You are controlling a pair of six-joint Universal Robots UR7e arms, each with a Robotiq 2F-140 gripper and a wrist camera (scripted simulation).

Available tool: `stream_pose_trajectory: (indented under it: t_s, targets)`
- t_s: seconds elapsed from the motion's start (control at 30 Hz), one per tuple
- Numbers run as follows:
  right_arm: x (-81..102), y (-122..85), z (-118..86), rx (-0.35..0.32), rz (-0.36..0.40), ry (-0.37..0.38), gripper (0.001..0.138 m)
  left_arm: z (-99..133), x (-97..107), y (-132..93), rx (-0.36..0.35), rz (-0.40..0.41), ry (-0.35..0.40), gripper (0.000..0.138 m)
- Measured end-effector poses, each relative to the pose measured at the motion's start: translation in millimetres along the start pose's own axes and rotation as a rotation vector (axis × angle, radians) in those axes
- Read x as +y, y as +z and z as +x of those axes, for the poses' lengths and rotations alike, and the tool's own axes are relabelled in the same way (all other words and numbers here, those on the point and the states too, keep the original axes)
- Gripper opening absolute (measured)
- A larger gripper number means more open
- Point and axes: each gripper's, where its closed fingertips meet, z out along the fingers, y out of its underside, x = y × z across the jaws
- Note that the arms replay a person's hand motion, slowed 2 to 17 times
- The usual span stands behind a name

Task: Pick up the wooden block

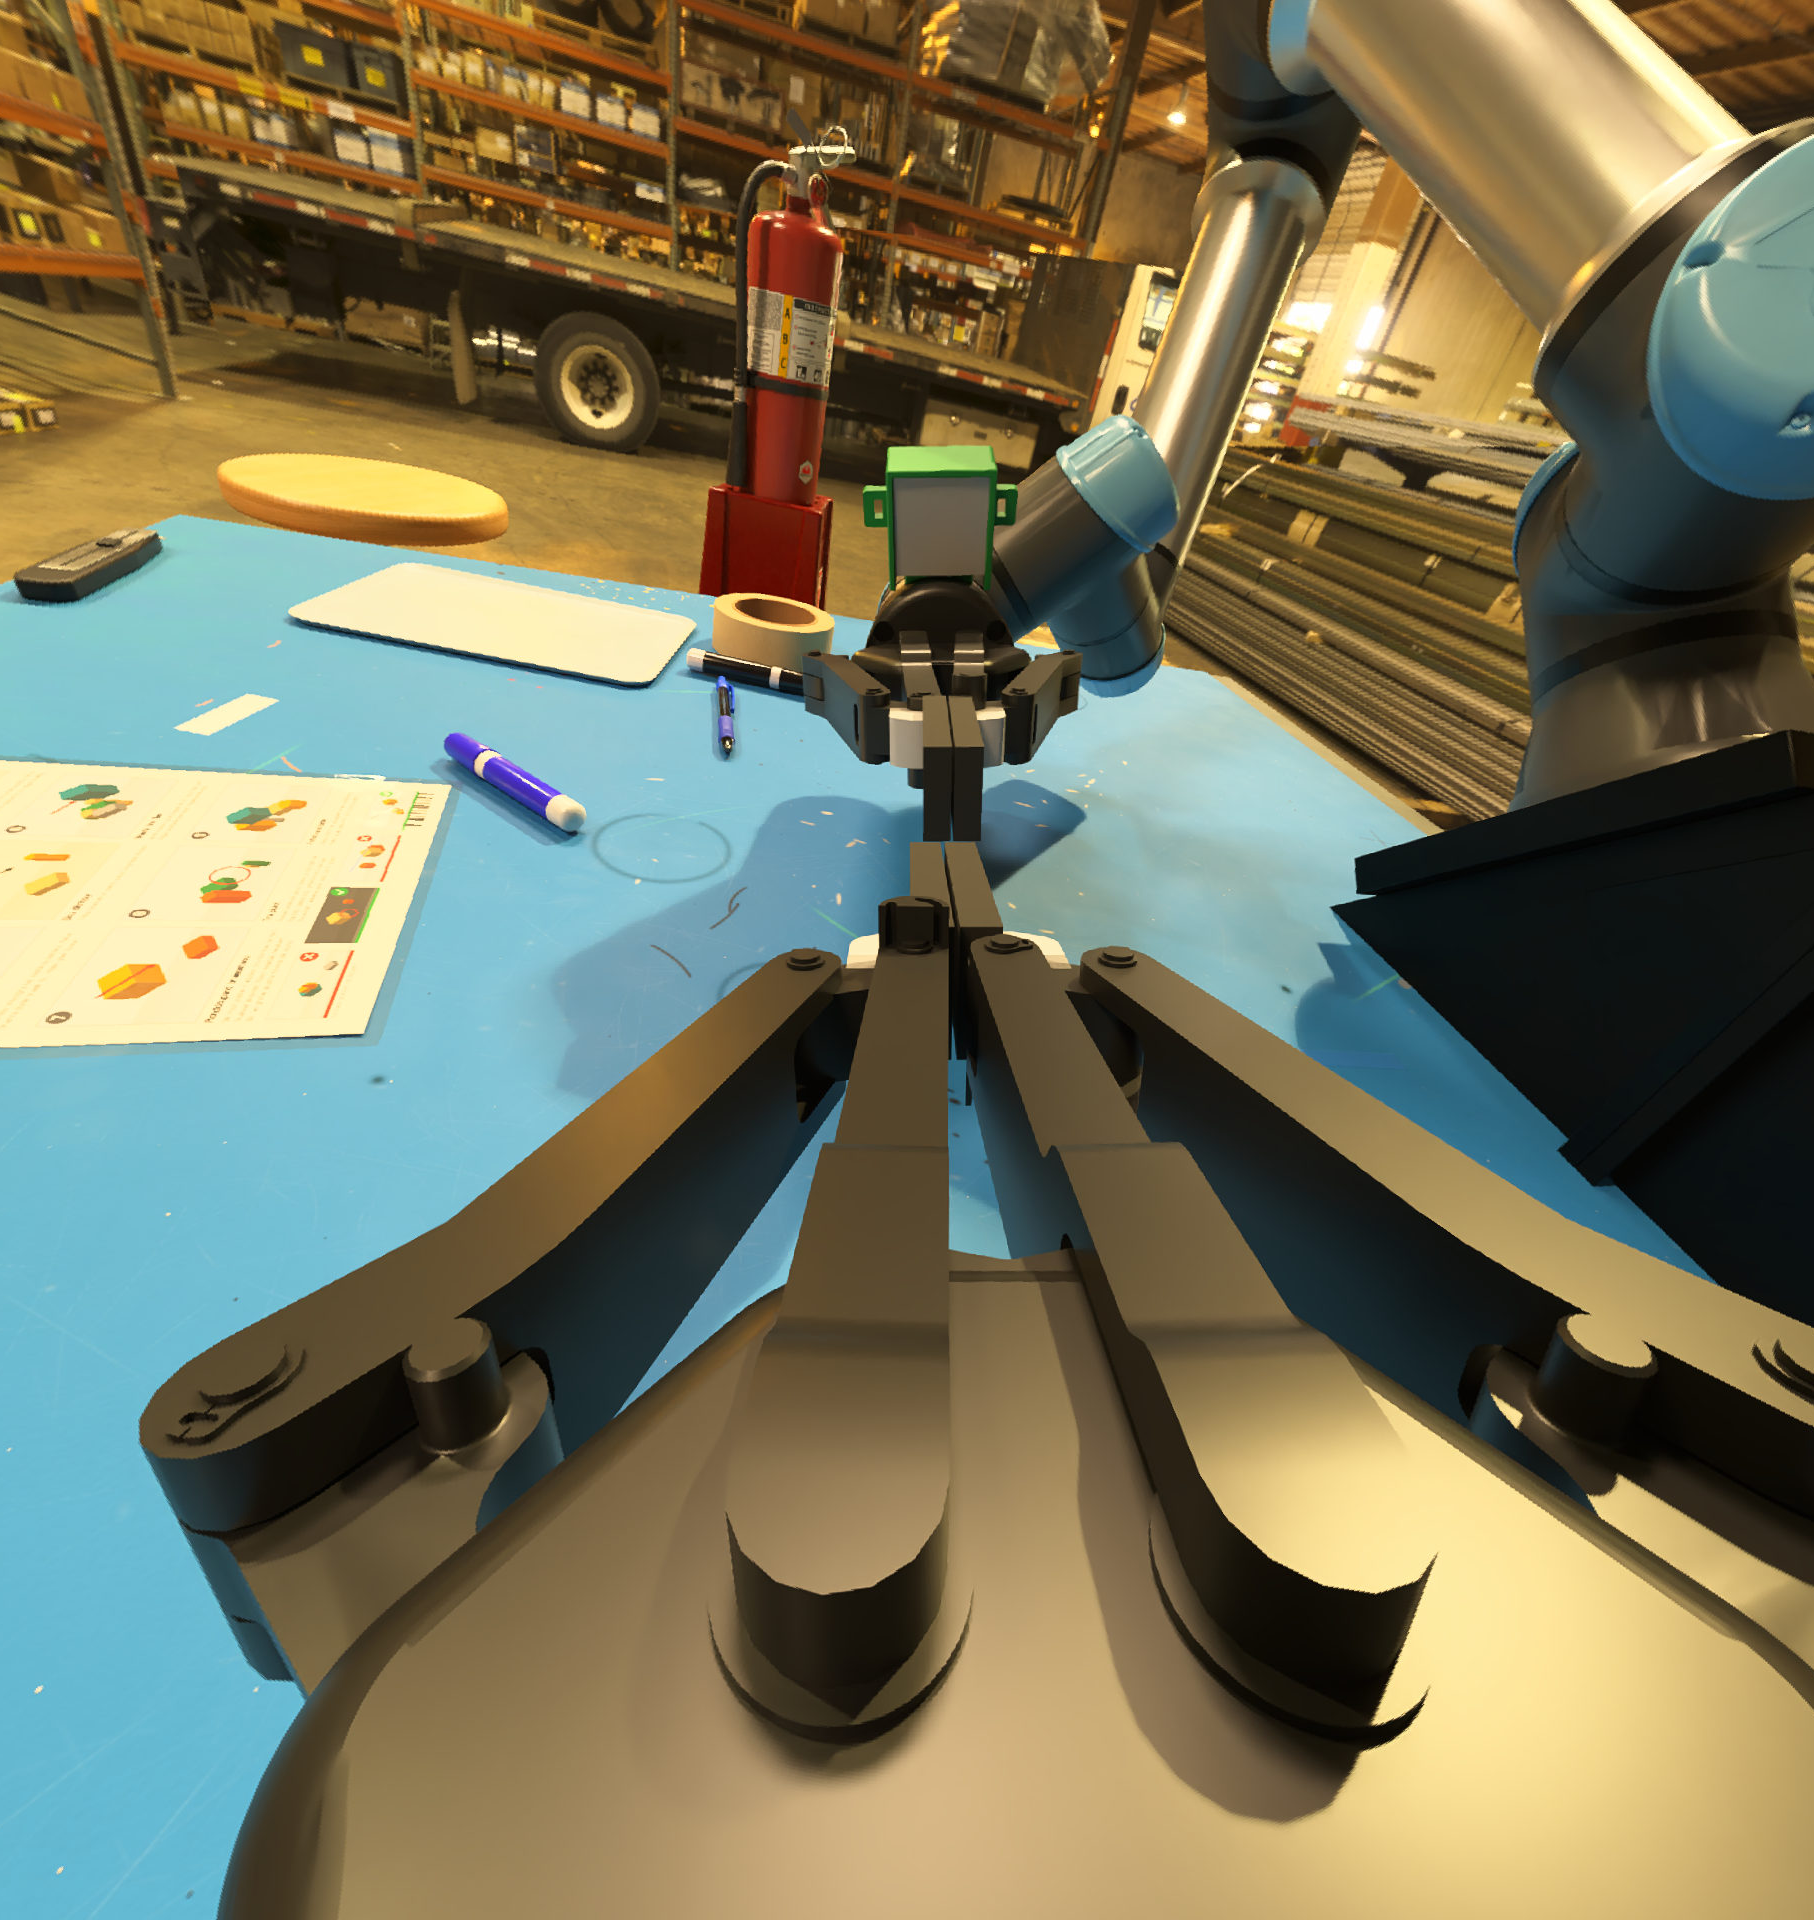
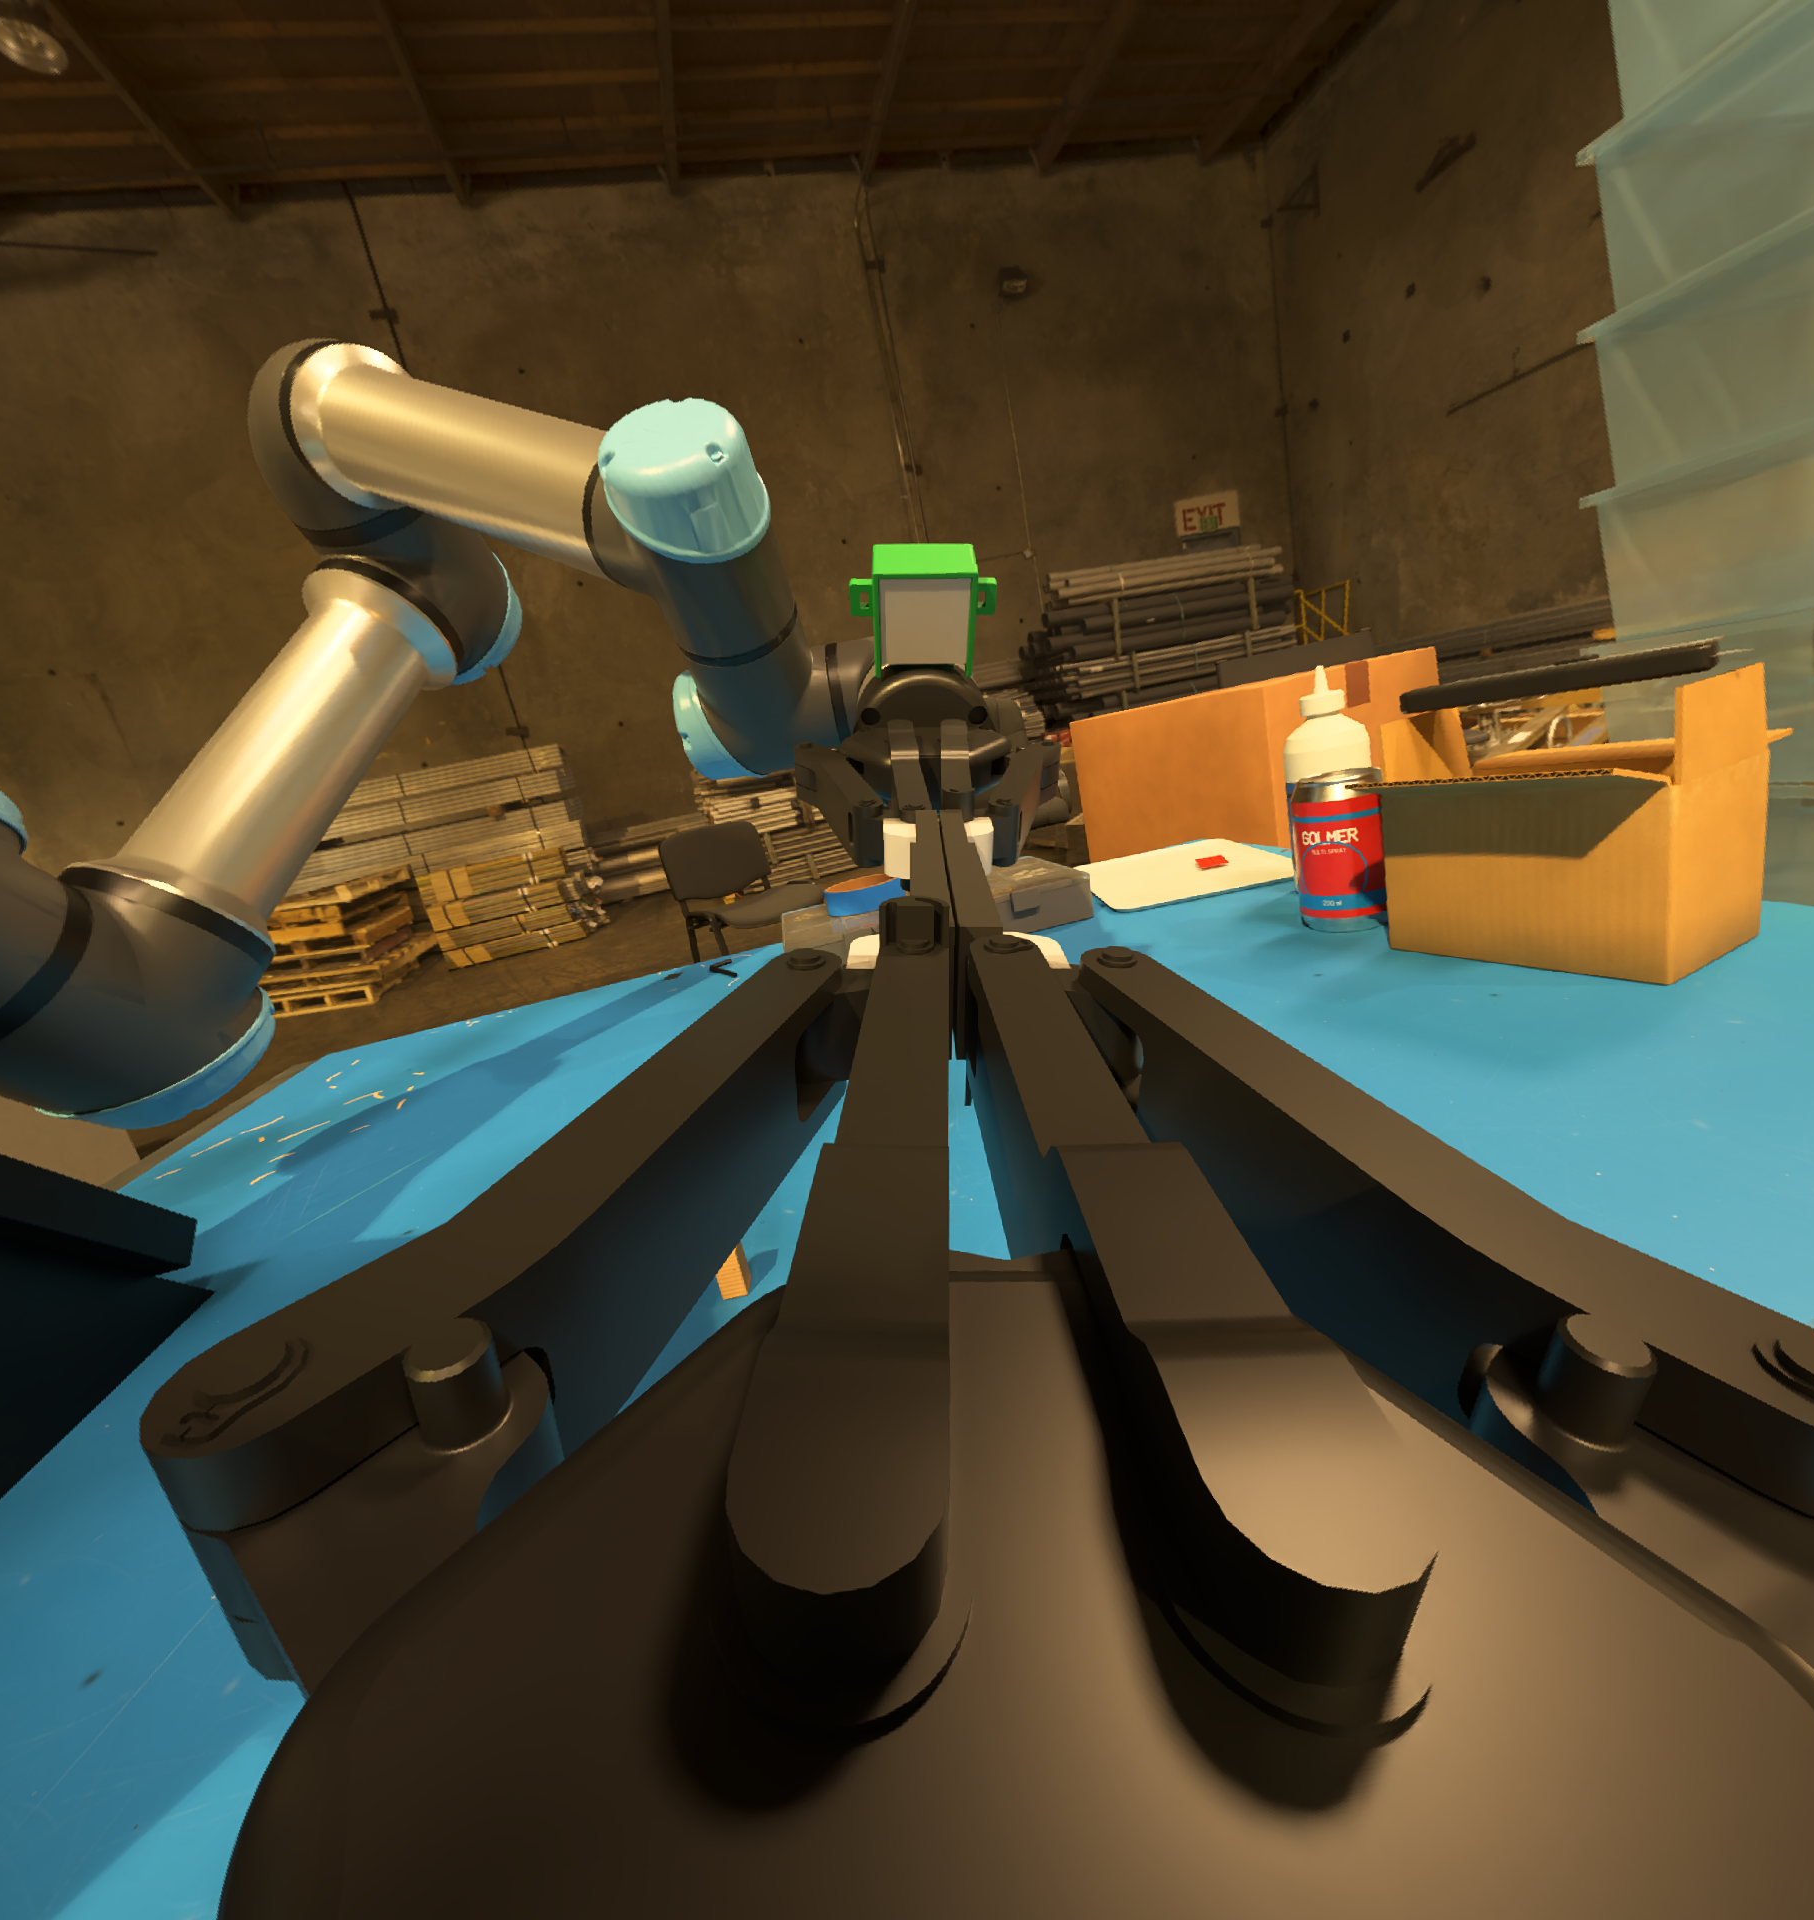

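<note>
A small tan wooden piece [image 2: 734, 1272] that may be the wooden block peeks out from under my right gripper's left linkage, low on the blue table [image 2: 1505, 1091]; most of it is hidden. My right gripper [image 2: 947, 873] is shut and empty, hovering above the table. My left gripper [image 1: 947, 868] is also shut and empty. The two grippers face each other almost tip to tip: the right gripper shows in the left wrist view [image 1: 951, 816], and the left gripper shows in the right wrist view [image 2: 941, 831].
Left wrist view: a round wooden disc [image 1: 363, 499], white tray [image 1: 492, 621], tape roll [image 1: 773, 623], purple marker [image 1: 513, 781], pens [image 1: 724, 715], printed sheet [image 1: 176, 899], black device [image 1: 87, 564], fire extinguisher [image 1: 787, 353]. Right wrist view: cardboard box [image 2: 1578, 842], red can [image 2: 1337, 857], glue bottle [image 2: 1326, 732], white tray [image 2: 1183, 871].
</note>
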Motion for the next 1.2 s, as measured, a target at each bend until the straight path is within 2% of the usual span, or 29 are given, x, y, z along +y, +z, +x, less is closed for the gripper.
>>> stream_pose_trajectory:
  t_s: [0.2, 0.33, 0.67, 0.83, 1.2]
  targets:
    - [0.2, -5, 6, 0.025, -0.020, -0.013, 0.001, 5, -8, -8, 0.027, 0.032, -0.003, 0.001]
    - [4.5, -6, 6, 0.033, -0.046, -0.027, 0.001, 4, -17, -15, 0.020, 0.068, -0.007, 0.001]
    - [14.1, 6, 0, 0.021, -0.085, -0.049, 0.001, 16, -12, 0, 0.033, -0.005, 0.038, 0.001]
    - [12.9, 7, 3, 0.034, -0.083, -0.051, 0.001, 11, -13, -3, -0.006, -0.015, 0.045, 0.001]
    - [8.9, -5, 19, 0.129, -0.074, -0.047, 0.001, -15, -3, -24, -0.079, -0.003, -0.065, 0.001]
